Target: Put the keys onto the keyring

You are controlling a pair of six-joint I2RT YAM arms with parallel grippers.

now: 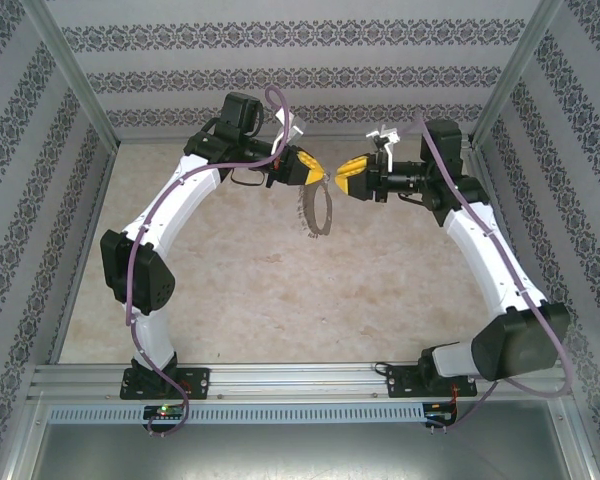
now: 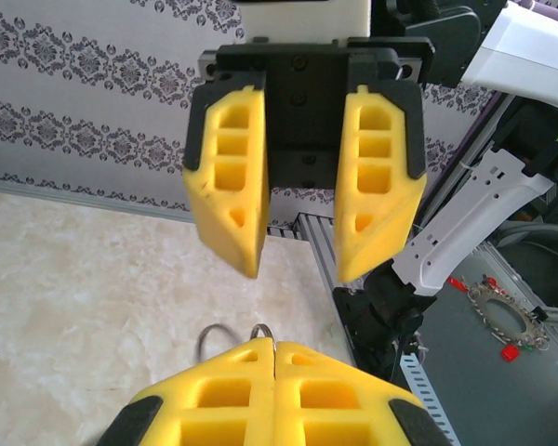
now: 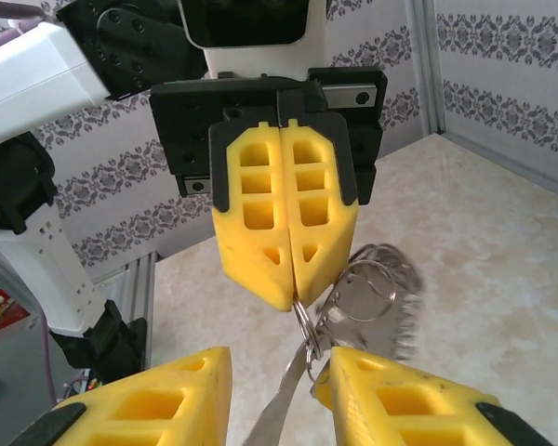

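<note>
Patterned walls, pale marble-look bench (image 1: 240, 290). Left gripper (image 3: 293, 302) is clamped on the top of the keyring (image 3: 402, 311), which hangs in the air just below its tips. Risk: the hold is thin, so the ring may swing or slip out. Right gripper (image 2: 299, 271), fingers apart, faces it v. near; a bump could knock the ring loose.

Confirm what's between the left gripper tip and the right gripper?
The keyring, pinched by the shut left gripper, hangs in that gap; the right gripper stands open. Clearest in the right wrist view.
</note>
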